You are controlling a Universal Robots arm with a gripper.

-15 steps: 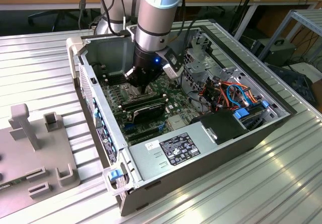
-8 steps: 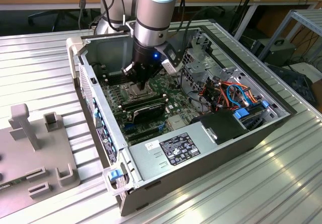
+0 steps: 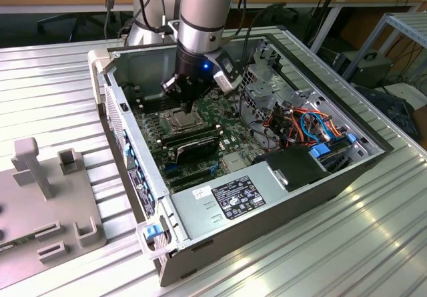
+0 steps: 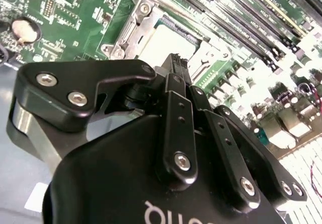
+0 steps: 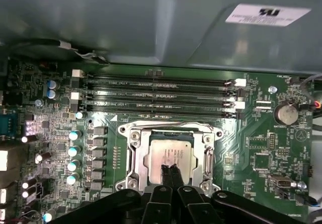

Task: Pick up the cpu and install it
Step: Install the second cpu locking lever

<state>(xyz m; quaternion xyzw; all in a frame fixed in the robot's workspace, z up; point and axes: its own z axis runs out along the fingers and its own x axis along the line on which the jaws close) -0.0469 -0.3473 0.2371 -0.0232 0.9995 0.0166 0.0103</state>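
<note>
First wrist view: pincer [image 5: 169,169] partly masking cpu [image 5: 166,153].

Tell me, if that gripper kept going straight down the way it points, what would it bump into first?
Most likely the cpu, lying in its metal socket frame on the green motherboard. In the first wrist view the gripper, fingers together, points at the chip's silver top. Whether it already touches is unclear.

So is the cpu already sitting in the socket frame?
Yes, in the first wrist view the cpu lies flat inside the socket frame, with the shut gripper over it.
</note>
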